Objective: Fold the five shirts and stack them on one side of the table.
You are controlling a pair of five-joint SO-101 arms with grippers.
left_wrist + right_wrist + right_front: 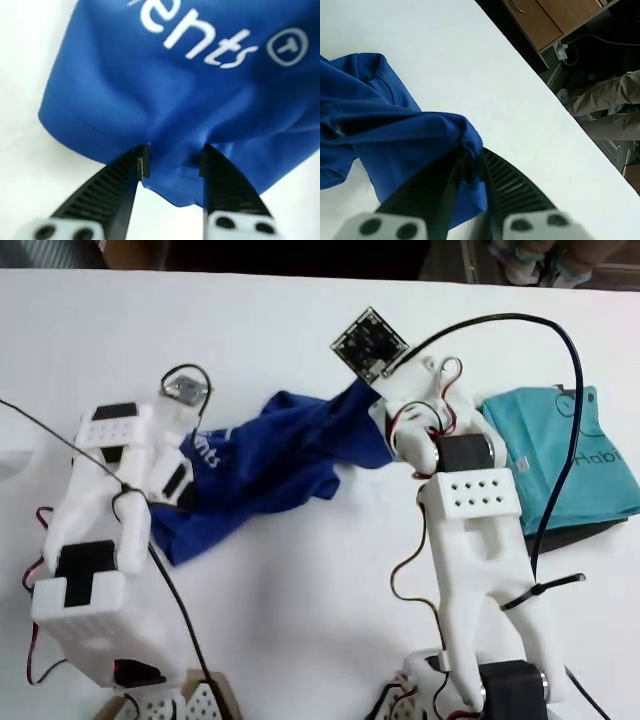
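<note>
A blue shirt with white print lies crumpled and stretched across the middle of the white table. My left gripper is at its left end, open over the blue shirt near the hem; the left gripper has fabric filling the gap between its fingers. My right gripper is at the shirt's right end and lifts it slightly. The right gripper is shut on an edge of the blue shirt.
A folded teal shirt lies at the right side on top of a dark folded shirt, close beside the right arm. The table's far edge runs just beyond the right gripper. Black cables arc over the right arm.
</note>
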